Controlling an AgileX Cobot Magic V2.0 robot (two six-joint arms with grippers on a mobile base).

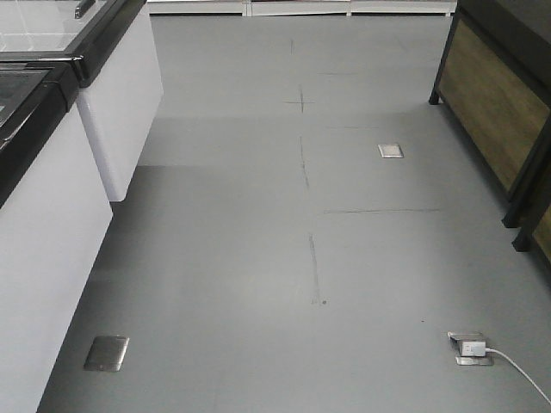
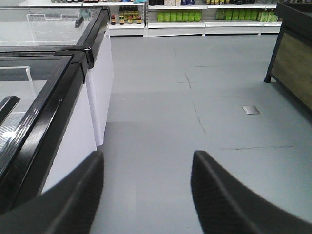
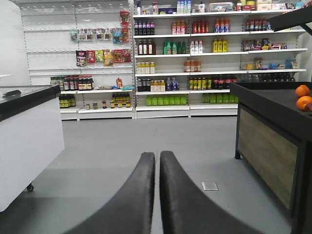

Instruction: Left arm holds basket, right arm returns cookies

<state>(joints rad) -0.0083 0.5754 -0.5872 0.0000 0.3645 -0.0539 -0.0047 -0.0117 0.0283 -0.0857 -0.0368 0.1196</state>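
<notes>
Black left pincer [image 2: 147,157] agape, right pincer [image 3: 157,157] tight together.

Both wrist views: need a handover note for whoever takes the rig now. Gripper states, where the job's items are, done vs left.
Left gripper: open, nothing between the fingers.
Right gripper: shut, fingers pressed together, holding nothing.
Basket and cookies: in none of the three views.
In view: grey floor, white chest freezer on the left, stocked shelves ahead, dark display stand with oranges on the right.
Done: nothing that the views show.
Left: find the basket and hold it with the left arm; pick the cookies with the right and return them.
</notes>
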